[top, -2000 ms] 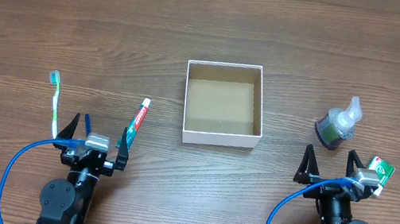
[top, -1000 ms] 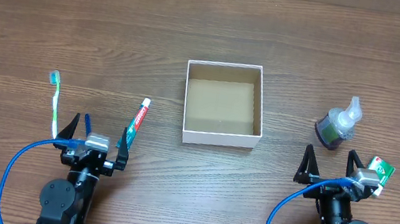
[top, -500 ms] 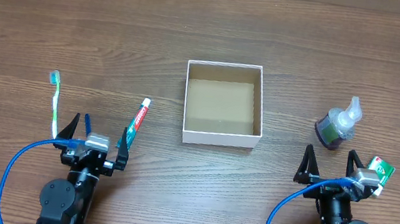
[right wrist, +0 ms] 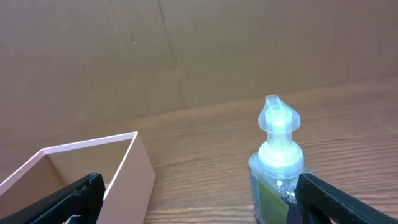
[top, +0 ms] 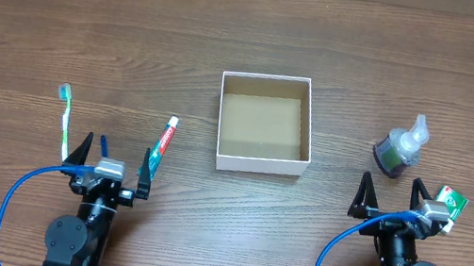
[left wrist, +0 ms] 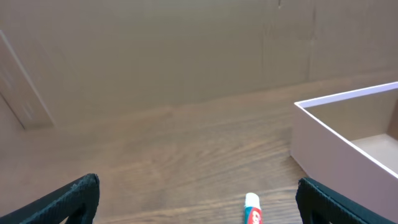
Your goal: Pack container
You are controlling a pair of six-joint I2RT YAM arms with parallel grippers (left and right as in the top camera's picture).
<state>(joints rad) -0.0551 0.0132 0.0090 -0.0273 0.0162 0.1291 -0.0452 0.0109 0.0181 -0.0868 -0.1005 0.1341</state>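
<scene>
**Box open at mid-worktop, both sets of fingers spread and holding nothing**

The box (top: 261, 164) sits in the middle of the worktop (top: 92, 24), square to me and lidless. It has white walls and a bare brown floor with nothing in it. It lies ahead of me, between my two arms and well apart from both. My left wrist camera catches its far left corner at the right edge (left wrist: 336, 149). My right wrist camera catches another corner at the lower left (right wrist: 134, 177).

Left of the box and near it, the toothpaste (top: 163, 141) lies flat at a slight slant, white cap pointing away from me. Its near end comes just beside one of my left fingers (top: 116, 158), which stand wide apart. Further left lies the toothbrush (top: 65, 120), head away from me. Its handle runs down to the other side of those fingers; I cannot tell whether it touches.

Right of the box, apart from it, the pump bottle (top: 400, 149) stands upright just beyond my right fingers (top: 390, 196), which are also spread wide. A green pack (top: 451, 201) lies below them, to their right.
</scene>
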